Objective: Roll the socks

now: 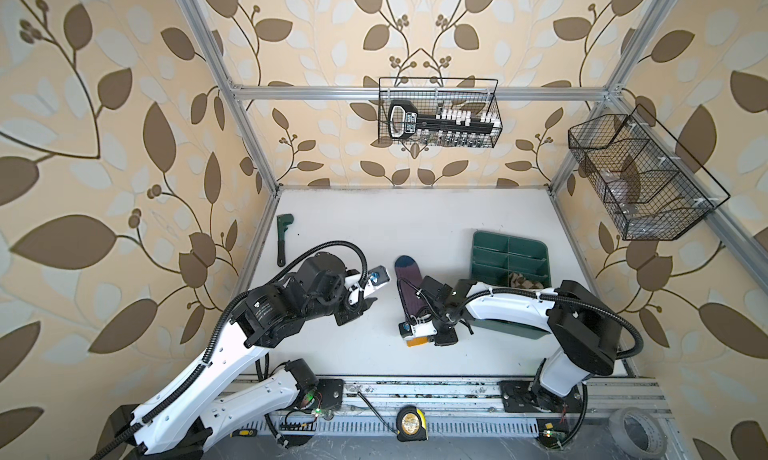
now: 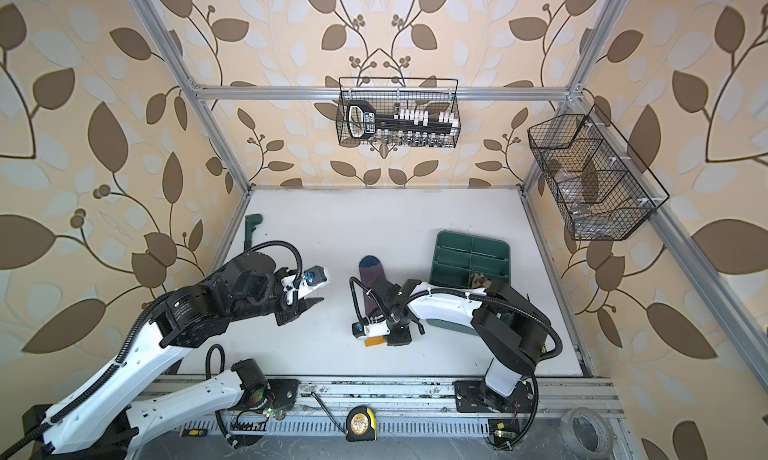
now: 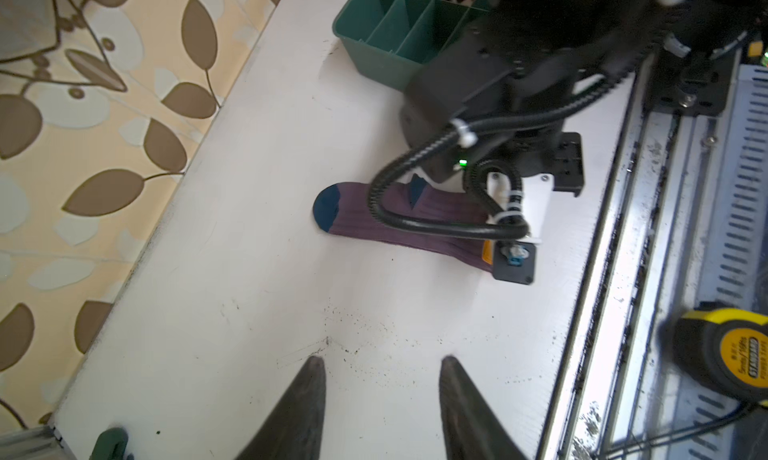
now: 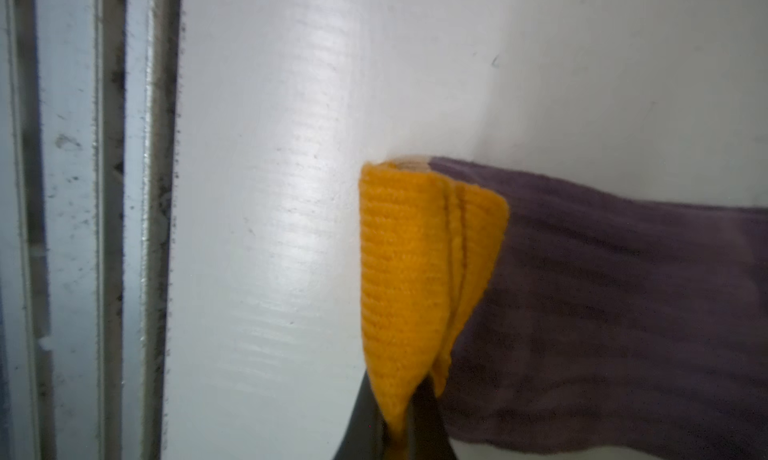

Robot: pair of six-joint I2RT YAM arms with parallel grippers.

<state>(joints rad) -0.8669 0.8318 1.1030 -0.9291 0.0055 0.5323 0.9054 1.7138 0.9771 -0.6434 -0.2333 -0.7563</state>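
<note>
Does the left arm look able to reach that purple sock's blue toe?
Probably yes: the left fingers are open and empty, only bare table lies between them and the toe, and the right fingers pinch just the yellow cuff.

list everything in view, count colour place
purple sock: 1, purple, navy toe, yellow cuff, mid-table
beige sock: 1, beige-brown, in a tray compartment
tray: 1, green, table right
wrench: 1, green, table far left
back basket: 1, black, back rail
side basket: 1, black, right rail
tape measure: 1, yellow-black, front rail
tape roll: 1, grey, front right
screwdriver: 1, yellow-black, front left
table: 1, white, centre
left gripper: 1, black, open, left of sock
right gripper: 1, black, shut on cuff
</note>
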